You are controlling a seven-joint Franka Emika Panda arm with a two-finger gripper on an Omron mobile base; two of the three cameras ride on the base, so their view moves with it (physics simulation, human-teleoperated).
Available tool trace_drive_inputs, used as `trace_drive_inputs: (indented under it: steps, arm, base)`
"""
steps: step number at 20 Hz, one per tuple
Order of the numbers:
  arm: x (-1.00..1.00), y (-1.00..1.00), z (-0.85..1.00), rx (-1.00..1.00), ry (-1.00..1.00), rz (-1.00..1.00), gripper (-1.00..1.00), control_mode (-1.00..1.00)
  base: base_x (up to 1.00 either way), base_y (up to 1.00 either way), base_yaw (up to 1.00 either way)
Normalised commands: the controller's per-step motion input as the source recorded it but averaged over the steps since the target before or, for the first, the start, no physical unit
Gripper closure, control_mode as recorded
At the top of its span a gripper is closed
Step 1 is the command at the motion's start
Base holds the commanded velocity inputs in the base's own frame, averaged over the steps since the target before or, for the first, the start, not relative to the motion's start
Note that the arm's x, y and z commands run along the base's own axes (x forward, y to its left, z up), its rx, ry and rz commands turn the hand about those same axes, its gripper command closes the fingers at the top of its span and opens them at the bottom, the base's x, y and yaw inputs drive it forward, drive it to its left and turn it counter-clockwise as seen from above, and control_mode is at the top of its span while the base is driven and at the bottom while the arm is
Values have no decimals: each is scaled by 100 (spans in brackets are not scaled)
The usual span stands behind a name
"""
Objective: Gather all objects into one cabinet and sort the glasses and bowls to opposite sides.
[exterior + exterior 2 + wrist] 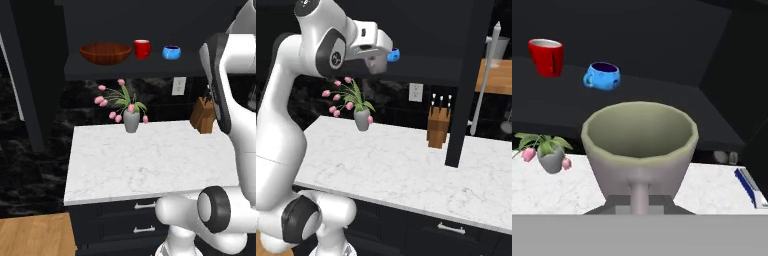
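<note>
On the black cabinet's dark shelf (100,70) stand, from left to right, the wide brown wooden bowl (105,53), the red cup (142,48) and the small blue cup (171,52). My gripper (375,60) is raised to shelf height, right of the blue cup (393,55). It is shut on the grey-beige cup (639,145), which sits upright and very close in the hand view, hiding the fingertips. Beyond the cup's rim, the red cup (547,57) and the blue cup (603,76) stand on the shelf to the upper left.
A white marble counter (150,160) lies below the shelf, with a grey vase of pink tulips (131,120) at its back and a wooden knife block (203,116) at the back right. Black drawers with silver handles (145,205) run beneath. A tall black panel (466,85) stands right of the arm.
</note>
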Motion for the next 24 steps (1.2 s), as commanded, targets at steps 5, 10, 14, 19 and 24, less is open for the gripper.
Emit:
trace_drive_inputs:
  steps: [5, 10, 14, 19, 24]
  arm:
    - [79, -42, 0, 1, -1, 1, 100, -100]
    - [68, -15, -4, 0, 0, 11, 100, -100]
    - [85, -18, 0, 0, 0, 7, 100, -100]
    - [72, -2, -12, 0, 0, 10, 100, -100]
    - [75, -11, -23, 0, 0, 13, 100, -100]
  base:
    - [0, 0, 0]
    - [0, 0, 0]
    - [0, 0, 0]
    - [0, 0, 0]
    - [0, 0, 0]
